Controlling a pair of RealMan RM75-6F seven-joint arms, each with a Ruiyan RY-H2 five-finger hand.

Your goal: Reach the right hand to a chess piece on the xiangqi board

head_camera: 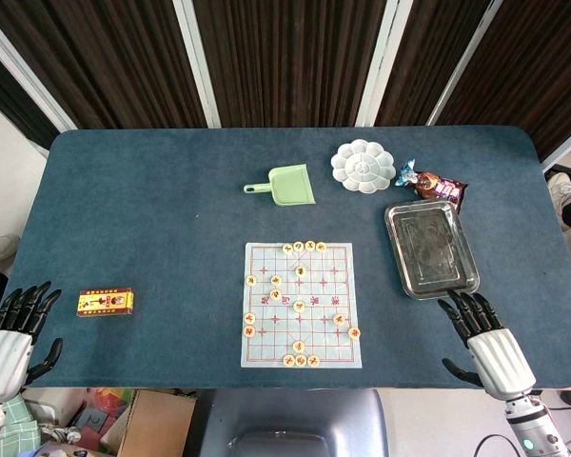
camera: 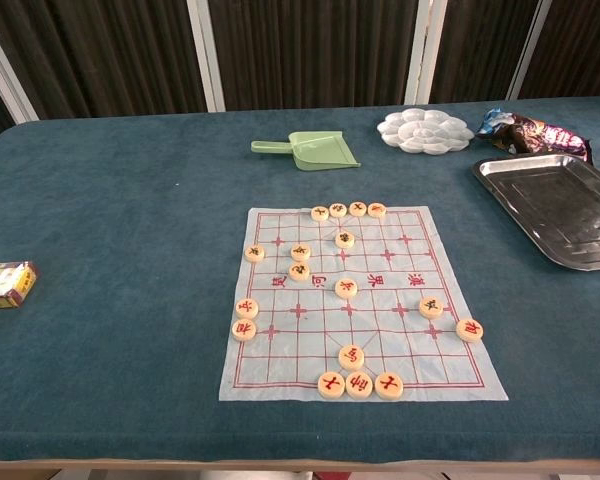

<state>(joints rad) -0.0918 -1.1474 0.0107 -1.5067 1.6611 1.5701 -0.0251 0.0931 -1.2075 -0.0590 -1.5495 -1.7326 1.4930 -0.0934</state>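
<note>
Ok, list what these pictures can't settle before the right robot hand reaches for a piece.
- Characters on the chess pieces: too small in the head view.
- Right robot hand: outside the chest view's frame.
- Left robot hand: likewise missing from the chest view.
- Metal tray: cut off by the chest view's right edge.

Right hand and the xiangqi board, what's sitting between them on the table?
Nothing: in the head view only bare blue cloth separates the right hand from the xiangqi board; the metal tray lies farther back.
</note>
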